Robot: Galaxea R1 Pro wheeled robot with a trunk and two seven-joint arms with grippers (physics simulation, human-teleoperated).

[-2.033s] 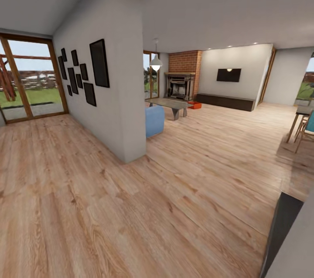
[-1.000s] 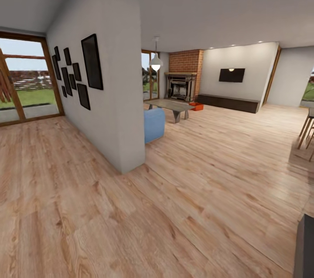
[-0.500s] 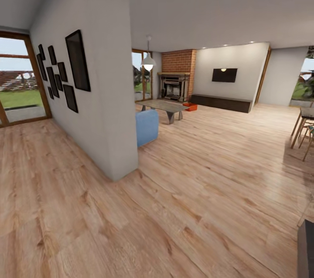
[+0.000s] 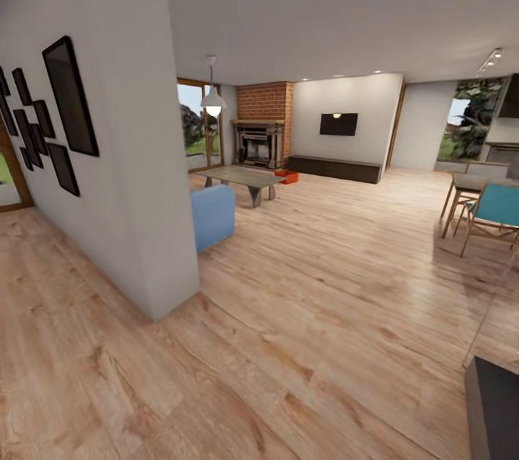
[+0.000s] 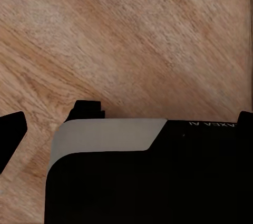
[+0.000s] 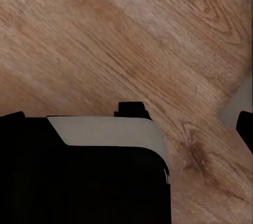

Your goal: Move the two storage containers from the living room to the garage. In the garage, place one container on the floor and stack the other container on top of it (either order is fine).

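Wood plank flooring point(image 4: 339, 280) runs from the near foreground of the head view to the far end of the living room point(image 4: 317, 157), where a red brick fireplace point(image 4: 261, 130) stands beside a pale wall carrying a black TV point(image 4: 339, 124) above a long low dark-brown cabinet point(image 4: 334, 168). An orange-red storage container point(image 4: 287, 177) sits on the planks at the far end, just in front of the fireplace and near the cabinet's left end; at this range I cannot tell whether it is one bin or both bins close together. Just in front of it stands a grey coffee table point(image 4: 244, 179), with a white pendant lamp point(image 4: 213, 102) hanging above, and nearer the camera a blue seat point(image 4: 212, 215) is tucked against the end of a white partition wall point(image 4: 122, 157) that bears a cluster of black picture frames point(image 4: 50, 114). At the right of the head view stand a dining table point(image 4: 476, 184) and a teal chair point(image 4: 496, 209). Both wrist views look down on the same planks past a black and pale grey robot body; the left gripper and right gripper fingertips are not clear there, so I cannot tell whether either is apart or together
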